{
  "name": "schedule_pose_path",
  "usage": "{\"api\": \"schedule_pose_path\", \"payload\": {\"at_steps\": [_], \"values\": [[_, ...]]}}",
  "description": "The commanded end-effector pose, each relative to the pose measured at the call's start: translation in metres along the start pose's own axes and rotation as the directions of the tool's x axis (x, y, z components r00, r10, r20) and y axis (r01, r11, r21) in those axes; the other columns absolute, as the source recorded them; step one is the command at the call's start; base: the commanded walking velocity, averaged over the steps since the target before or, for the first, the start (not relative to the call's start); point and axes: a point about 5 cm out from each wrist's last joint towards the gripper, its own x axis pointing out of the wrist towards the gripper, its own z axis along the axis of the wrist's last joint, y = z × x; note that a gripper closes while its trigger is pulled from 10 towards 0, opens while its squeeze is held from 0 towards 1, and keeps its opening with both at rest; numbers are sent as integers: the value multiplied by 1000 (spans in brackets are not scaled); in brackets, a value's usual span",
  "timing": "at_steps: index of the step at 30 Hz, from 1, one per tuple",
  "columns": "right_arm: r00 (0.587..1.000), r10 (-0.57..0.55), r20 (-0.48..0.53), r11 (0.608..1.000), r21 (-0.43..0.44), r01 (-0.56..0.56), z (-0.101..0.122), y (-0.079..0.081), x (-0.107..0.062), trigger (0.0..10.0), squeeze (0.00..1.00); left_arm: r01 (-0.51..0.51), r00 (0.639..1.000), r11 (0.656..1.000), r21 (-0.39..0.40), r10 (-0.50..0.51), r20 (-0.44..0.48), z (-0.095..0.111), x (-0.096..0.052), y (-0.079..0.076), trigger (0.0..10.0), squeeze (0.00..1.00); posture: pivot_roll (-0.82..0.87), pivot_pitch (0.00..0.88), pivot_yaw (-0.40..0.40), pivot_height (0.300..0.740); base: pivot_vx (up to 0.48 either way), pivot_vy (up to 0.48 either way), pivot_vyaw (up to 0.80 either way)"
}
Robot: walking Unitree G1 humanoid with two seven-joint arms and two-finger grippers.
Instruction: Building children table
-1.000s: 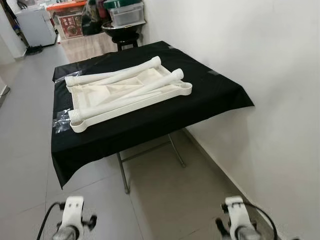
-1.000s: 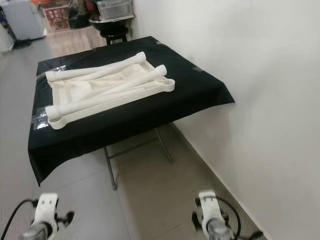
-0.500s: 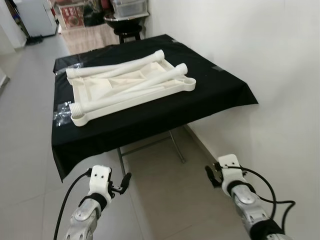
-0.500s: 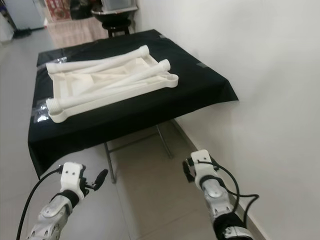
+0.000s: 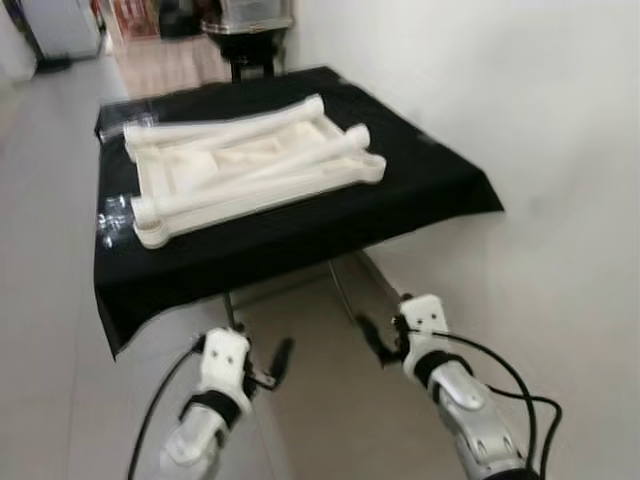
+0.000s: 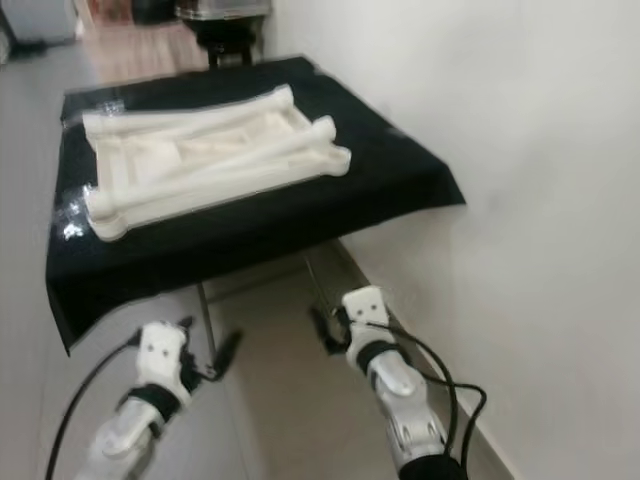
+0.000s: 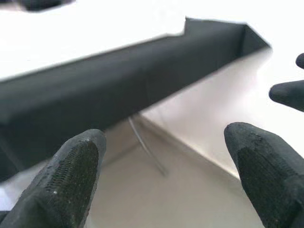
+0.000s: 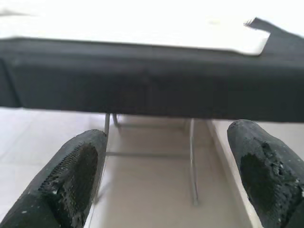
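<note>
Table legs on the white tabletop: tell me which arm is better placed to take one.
Probably left: the loose table legs have ends toward the robot's left side. Both claws, left and right, hang open below the black cloth.

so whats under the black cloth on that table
Below the black cloth you can see thin metal folding legs with a crossbar, standing on pale floor tiles. The tabletop itself is covered by the cloth, so its material cannot be seen.
</note>
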Motion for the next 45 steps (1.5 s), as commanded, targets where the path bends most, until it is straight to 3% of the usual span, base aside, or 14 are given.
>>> {"api": "schedule_pose_path", "payload": {"at_steps": [1, 7, 10, 14, 16, 20, 31, 45], "values": [[1000, -17, 5, 999, 36, 16, 0, -6, 1, 10000, 0, -9, 1000, 1000, 8, 9, -1, 3, 6, 2, 10000, 0, -99, 0, 43, 740, 0, 0, 0], [996, -59, 62, 994, 92, 53, 16, -19, 13, 10000, 0, -26, 1000, 999, 40, 25, 8, 22, 23, 11, 10000, 0, -80, 0, 58, 740, 0, 0, 0], [996, -58, 65, 992, 118, 50, 24, -19, 15, 10000, 0, -43, 999, 998, 54, 43, 5, 28, 24, 15, 10000, 0, -77, 0, 59, 740, 0, 0, 0], [998, -31, 60, 994, 103, 25, 25, -12, 16, 10000, 0, -60, 998, 996, 64, 61, -13, 26, 22, 16, 10000, 0, -75, 0, 61, 740, 0, 0, 0], [998, 10, 62, 999, 41, -12, 24, -3, 13, 10000, 0, -58, 998, 996, 70, 60, -21, 25, 21, 13, 10000, 0, -83, 0, 67, 740, 0, 0, 0], [999, -2, 47, 999, 40, 1, 21, -4, 12, 10000, 0, -62, 998, 994, 86, 64, -23, 25, 24, 13, 10000, 0, -89, 0, 78, 740, 0, 0, 0], [999, -7, 48, 992, 127, 1, 22, -5, 18, 10000, 0, -34, 998, 992, 119, 39, -45, 28, 34, 15, 10000, 0, -105, 0, 112, 740, 277, 0, 202], [998, -7, 70, 988, 152, -4, 29, -5, 23, 10000, 0, 12, 999, 992, 125, -6, -50, 33, 40, 13, 10000, 0, -107, 0, 126, 740, 344, 0, 146]]}}
